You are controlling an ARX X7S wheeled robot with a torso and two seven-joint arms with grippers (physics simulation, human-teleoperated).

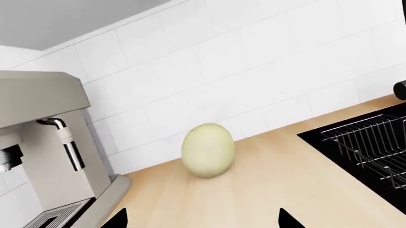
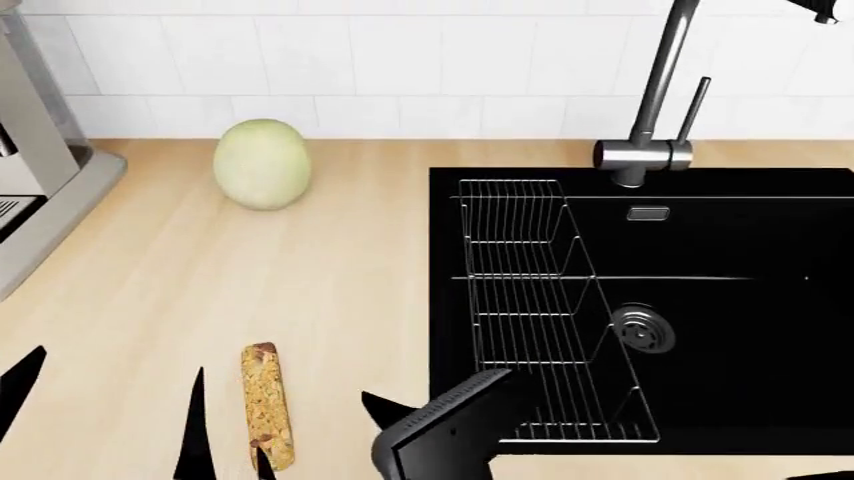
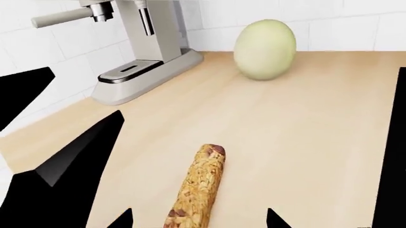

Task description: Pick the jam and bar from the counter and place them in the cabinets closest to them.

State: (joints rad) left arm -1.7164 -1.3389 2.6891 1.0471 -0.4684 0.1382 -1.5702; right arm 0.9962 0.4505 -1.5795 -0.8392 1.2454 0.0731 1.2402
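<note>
Approaching the bar [image 3: 198, 190], which lies flat on the table [image 2: 334, 290] near its front edge; the right tool [image 3: 198, 221] is spread astride it. Lowering and closing are required next.

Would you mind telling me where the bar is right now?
In the head view the bar lies flat on the counter, near the front edge, left of the sink and well in front of the melon.

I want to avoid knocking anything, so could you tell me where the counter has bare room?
Bare counter lies between the melon, coffee machine and sink. It is crowded at the near edge around the bar.
</note>
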